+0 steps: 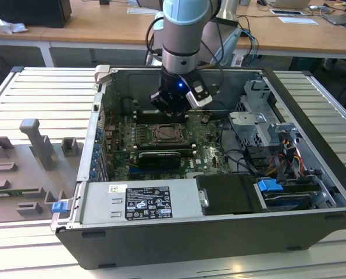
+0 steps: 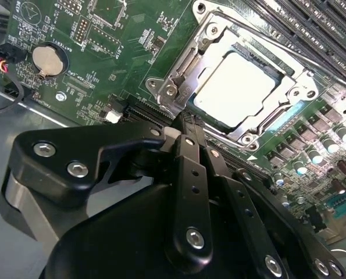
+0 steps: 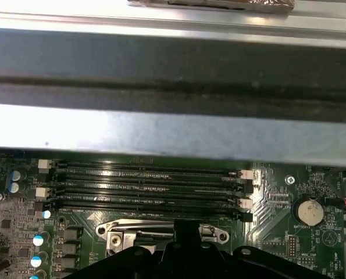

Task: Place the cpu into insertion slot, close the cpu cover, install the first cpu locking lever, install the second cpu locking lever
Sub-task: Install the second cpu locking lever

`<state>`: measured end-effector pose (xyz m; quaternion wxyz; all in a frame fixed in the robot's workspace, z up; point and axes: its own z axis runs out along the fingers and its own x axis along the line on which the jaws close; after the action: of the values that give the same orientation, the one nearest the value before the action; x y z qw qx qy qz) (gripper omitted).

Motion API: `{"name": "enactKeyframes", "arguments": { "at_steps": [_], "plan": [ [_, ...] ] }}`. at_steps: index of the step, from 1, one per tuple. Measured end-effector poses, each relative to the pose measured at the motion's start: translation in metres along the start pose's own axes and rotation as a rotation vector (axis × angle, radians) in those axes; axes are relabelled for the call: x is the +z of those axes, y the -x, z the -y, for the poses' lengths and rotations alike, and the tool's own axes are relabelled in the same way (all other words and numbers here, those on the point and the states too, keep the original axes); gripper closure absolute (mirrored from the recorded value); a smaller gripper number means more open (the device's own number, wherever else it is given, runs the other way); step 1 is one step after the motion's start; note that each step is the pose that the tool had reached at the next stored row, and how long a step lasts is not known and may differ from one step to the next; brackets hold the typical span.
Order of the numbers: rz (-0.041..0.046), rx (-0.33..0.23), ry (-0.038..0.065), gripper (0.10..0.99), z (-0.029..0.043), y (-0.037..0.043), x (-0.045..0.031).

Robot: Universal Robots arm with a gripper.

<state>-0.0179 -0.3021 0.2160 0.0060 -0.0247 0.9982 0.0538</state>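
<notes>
The cpu (image 2: 235,87) already lies in the insertion slot (image 2: 277,119), its pale face showing through the window of the cpu cover (image 2: 187,67), which appears folded down flat over it in the second wrist view; so the work in hand looks to be the locking levers, though I cannot make out with certainty whether either lever is latched. The claw (image 2: 184,125) hangs just at the near edge of the socket frame, its two black fingers (image 2: 190,157) drawn together into a narrow point with nothing between them, so it reads as closed and empty. To do this step well, I judge the tip should bear on the thin lever wire alone, push it down and sideways under its catch, and keep clear of the green board (image 2: 97,64) and the memory slots (image 3: 149,183) close beside. In the exterior view the arm's wrist (image 1: 178,96) stands over the open computer case (image 1: 312,174) and covers the fingertips, and the socket (image 1: 170,135) is too small there to judge. In the first wrist view the claw's body hides most of the socket frame (image 3: 161,232), and the case wall (image 3: 173,133) fills the upper part
</notes>
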Motion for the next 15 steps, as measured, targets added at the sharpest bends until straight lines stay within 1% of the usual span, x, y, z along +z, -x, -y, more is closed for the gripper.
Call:
{"name": "enactKeyframes", "arguments": {
  "at_steps": [2, 13, 14, 15],
  "plan": [
    [-0.0001, 0.0, 0.0, 0.98, 0.0008, 0.0, -0.0001],
    [0.0, 0.0, 0.0, 0.98, 0.0104, -0.0004, -0.0012],
    [0.0001, 0.0, 0.0, 0.98, 0.0092, -0.0003, -0.0131],
    [0.0, 0.0, 0.0, 0.98, 0.0083, -0.0002, -0.0216]
  ]
}}
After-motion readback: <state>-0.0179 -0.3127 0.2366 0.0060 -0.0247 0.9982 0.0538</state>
